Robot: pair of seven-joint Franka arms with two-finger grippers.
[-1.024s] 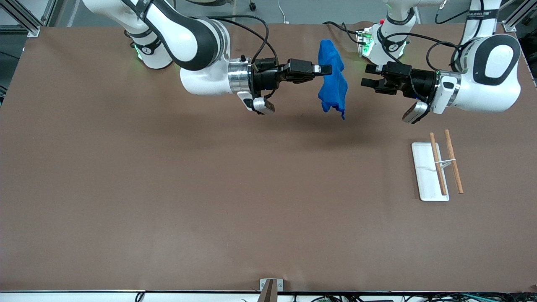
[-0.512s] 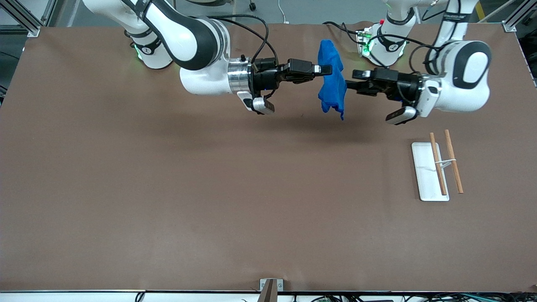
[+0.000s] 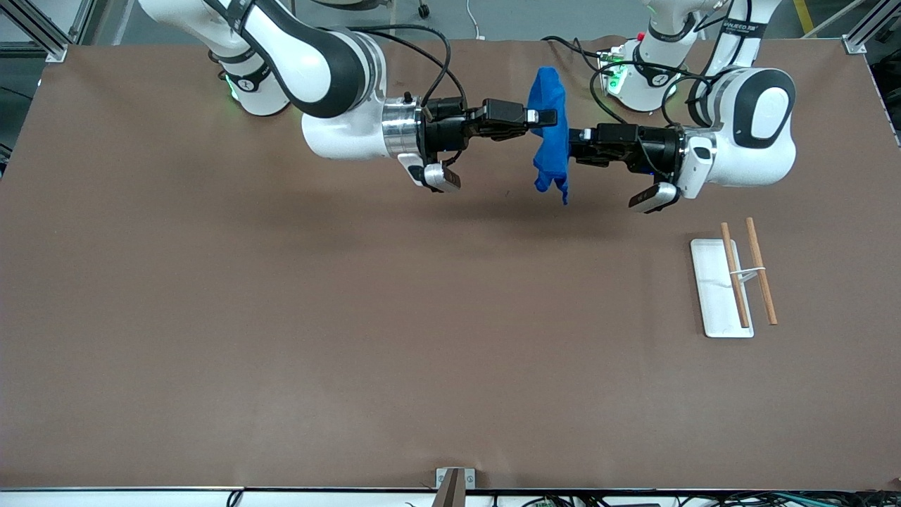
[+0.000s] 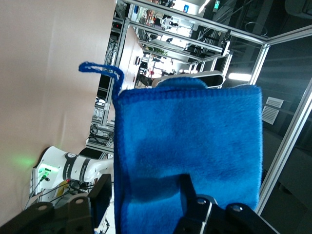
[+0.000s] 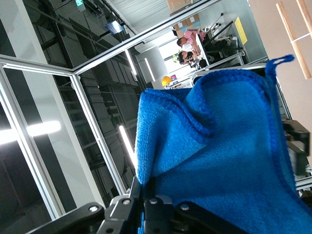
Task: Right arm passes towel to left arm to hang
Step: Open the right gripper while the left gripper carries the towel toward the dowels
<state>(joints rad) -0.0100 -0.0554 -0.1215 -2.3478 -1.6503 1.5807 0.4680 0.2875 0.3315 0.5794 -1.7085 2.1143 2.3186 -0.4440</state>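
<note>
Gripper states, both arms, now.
Right gripper: shut on the towel, held up over the table.
Left gripper: open, fingers either side of the towel's edge, not closed.

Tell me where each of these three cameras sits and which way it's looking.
Front view: high across the table, facing both arms; right gripper holds the blue towel in the air, left gripper is at it.
Left wrist view: on the left arm's wrist, looking along its fingers at the towel.
Right wrist view: on the right arm's wrist, looking along its fingers at the towel.
All three share the towel.
</note>
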